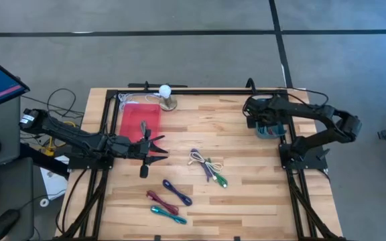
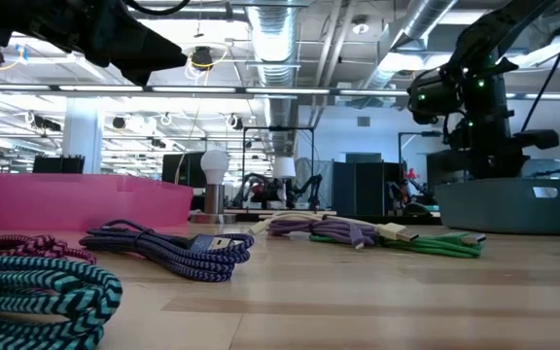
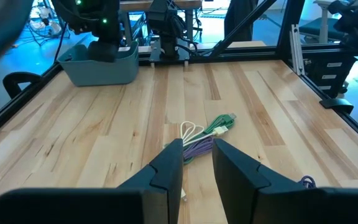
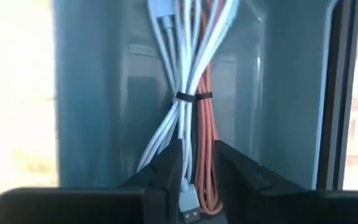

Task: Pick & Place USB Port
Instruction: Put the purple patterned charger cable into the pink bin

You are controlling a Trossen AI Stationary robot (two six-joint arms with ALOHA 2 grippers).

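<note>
A grey-blue bin (image 1: 271,130) stands at the table's far right. Inside it lie a white USB cable bundle (image 4: 178,93) tied with a black band and an orange cable (image 4: 207,124). My right gripper (image 4: 197,177) points steeply down into the bin, open, its fingers on either side of the white cable's plug end (image 4: 189,213); whether they touch it I cannot tell. My left gripper (image 3: 197,165) hovers open and level over the table's left part, next to a pink tray (image 1: 141,122), with nothing between its fingers.
Several braided cables lie on the wooden table: a white, purple and green one (image 1: 208,167) in the middle, a blue-purple (image 1: 177,192), a maroon (image 1: 159,199) and a teal one (image 1: 168,214) nearer the front. A white-bulbed lamp (image 1: 166,94) stands at the far edge.
</note>
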